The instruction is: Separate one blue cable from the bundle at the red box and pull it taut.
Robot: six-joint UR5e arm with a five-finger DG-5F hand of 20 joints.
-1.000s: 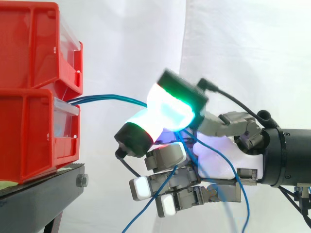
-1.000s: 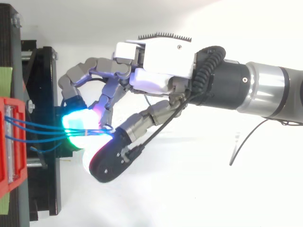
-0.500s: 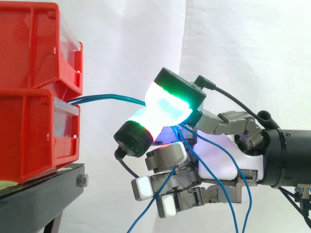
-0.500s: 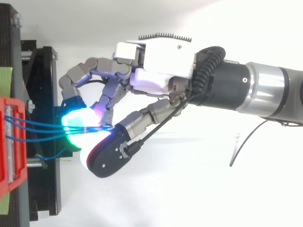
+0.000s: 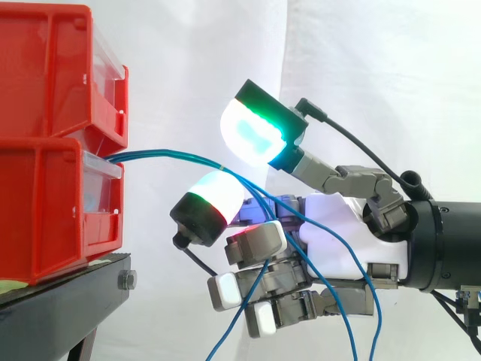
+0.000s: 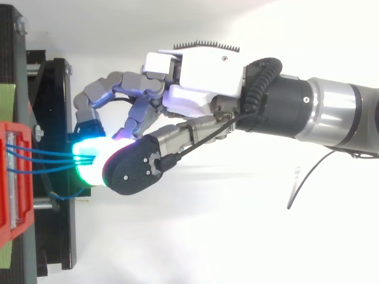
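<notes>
Bright, even light washes out the white curtain (image 5: 376, 68).

No legible txt or nos.; green tag (image 6: 5, 100) on stand (image 6: 59, 236) seems blank.

Reaches in from the right edge, hand (image 6: 195, 77) out toward the black stand (image 6: 56, 236). Meets the blue cables (image 6: 50, 160) amid a cyan-green glow. Strands nearly straight, fanning slightly toward the red box (image 6: 15, 234) at the left edge.

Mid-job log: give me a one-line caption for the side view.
Blue cables stretch from the lower red bin to the robot hand, then trail down past it.
</notes>
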